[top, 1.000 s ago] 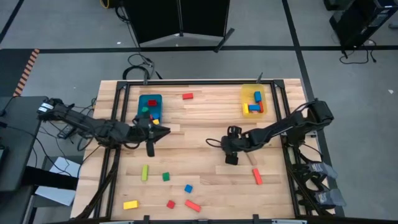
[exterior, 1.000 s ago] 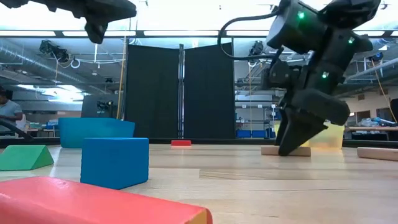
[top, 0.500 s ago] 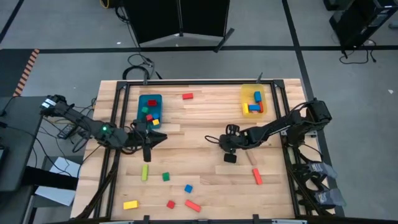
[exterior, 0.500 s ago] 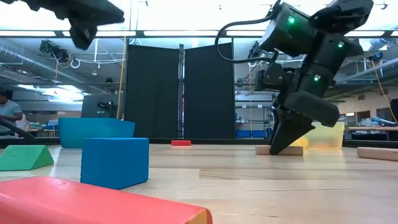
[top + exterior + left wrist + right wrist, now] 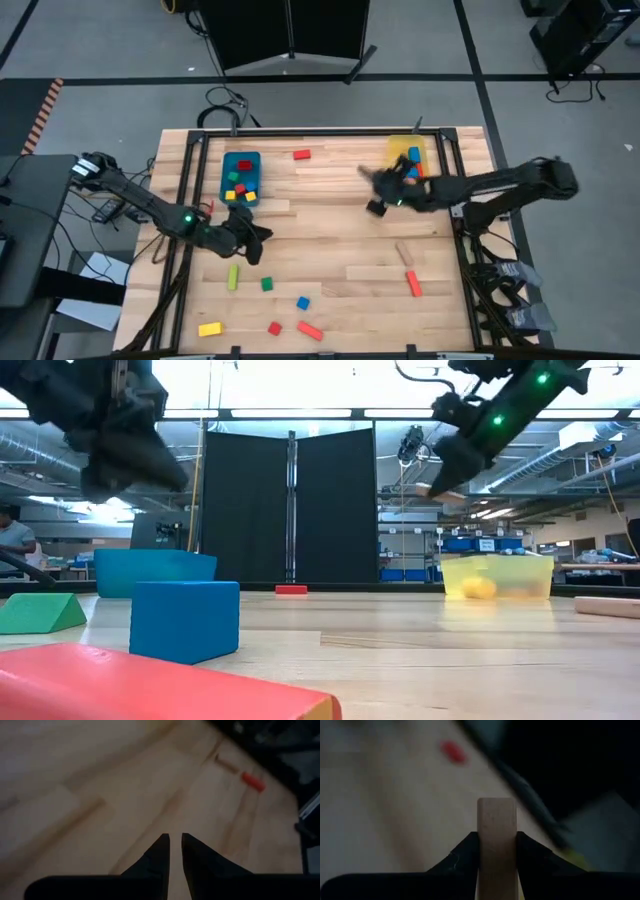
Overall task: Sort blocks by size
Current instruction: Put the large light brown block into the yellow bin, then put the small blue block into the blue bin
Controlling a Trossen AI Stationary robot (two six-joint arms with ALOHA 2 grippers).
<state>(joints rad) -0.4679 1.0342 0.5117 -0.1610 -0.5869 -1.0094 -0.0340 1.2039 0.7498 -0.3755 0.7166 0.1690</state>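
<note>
Above table (image 5: pixel 330 215), right gripper (image 5: pixel 497 842) clamps plain bar (image 5: pixel 496 835), projecting lengthwise forward.

A plain wood bar (image 5: pixel 497 845) sits pinched upright in the right claw (image 5: pixel 497 851); loose blocks lie on the desk (image 5: pixel 320 250): yellow-green bar (image 5: pixel 233 277), green cube (image 5: pixel 267 284), blue cube (image 5: pixel 302 302), red bars (image 5: pixel 310 330).

Plain matt wooden bar (image 5: pixel 496 845)

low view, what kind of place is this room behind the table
Probably a robotics lab or workshop: exposed ceiling ducts, shelving with blue storage bins, and a black partition screen behind the wooden table.
</note>
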